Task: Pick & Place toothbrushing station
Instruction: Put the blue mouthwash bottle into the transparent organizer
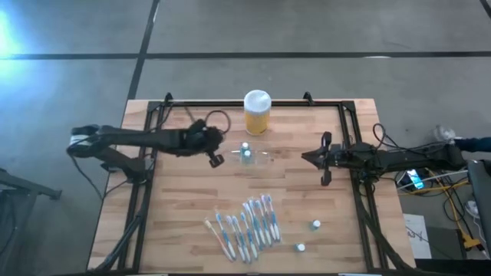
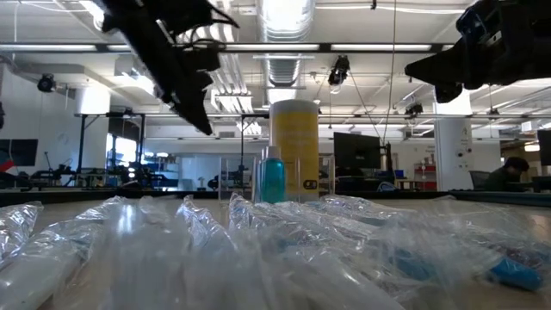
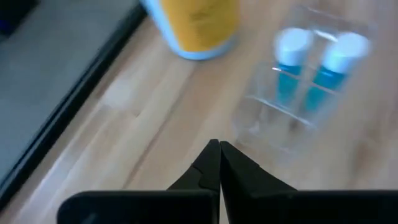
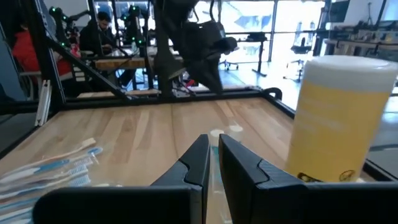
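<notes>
Wood table (image 1: 176, 207) w/ clear station (image 1: 254, 156), yellow jar (image 1: 256, 113), wrapped toothbrushes (image 1: 245, 226), 4 small tubes (image 1: 315, 225).

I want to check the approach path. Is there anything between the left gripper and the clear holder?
Nothing visible. The left gripper, shut and empty, hangs above bare wood beside the clear holder. The yellow jar stands behind the holder, off that line.

Left gripper (image 3: 219, 149) with dark fingers pressed together above the wooden table (image 3: 155, 118), clear toothbrushing station (image 3: 305, 93) just ahead holding two white-capped blue tubes (image 3: 311, 71), yellow jar (image 3: 196, 25) beyond it
</notes>
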Controlling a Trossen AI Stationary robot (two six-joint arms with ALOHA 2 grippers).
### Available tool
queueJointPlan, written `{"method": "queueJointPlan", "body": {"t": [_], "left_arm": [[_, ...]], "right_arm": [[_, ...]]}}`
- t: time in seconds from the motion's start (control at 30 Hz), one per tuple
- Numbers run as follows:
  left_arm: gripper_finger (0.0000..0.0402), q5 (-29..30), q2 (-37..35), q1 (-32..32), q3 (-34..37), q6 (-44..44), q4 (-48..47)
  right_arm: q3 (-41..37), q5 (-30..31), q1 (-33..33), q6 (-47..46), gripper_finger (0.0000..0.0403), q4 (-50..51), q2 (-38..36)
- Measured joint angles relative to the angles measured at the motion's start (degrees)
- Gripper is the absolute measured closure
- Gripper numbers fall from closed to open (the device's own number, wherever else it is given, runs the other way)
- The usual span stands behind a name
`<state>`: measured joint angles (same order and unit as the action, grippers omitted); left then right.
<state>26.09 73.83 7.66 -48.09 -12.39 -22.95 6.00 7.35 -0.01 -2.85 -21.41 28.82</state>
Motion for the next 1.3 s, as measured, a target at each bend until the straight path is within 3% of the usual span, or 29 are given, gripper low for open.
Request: {"method": "queueJointPlan", "body": {"t": [0.27, 0.5, 0.87, 1.3], "left_arm": [[0.0399, 3.85, -3.44, 0.14, 16.93, -8.99, 20.55], [0.0400, 4.06, -1.56, 0.09, 24.80, -13.94, 34.30], [0.0400, 3.54, 0.52, 0.00, 25.41, -14.59, 38.35], [0.0401, 1.83, 4.16, -0.58, 22.85, -15.12, 39.01]], "right_arm": [[2.05, -2.90, -0.04, 0.08, 0.0394, -13.40, 16.35], [5.61, -3.03, -0.04, -0.91, 0.0394, -21.90, 32.01], [16.76, -6.42, -0.22, -0.38, 0.0395, -22.09, 52.56], [22.94, -5.83, -2.93, -6.90, 0.0395, -12.30, 60.93]]}}
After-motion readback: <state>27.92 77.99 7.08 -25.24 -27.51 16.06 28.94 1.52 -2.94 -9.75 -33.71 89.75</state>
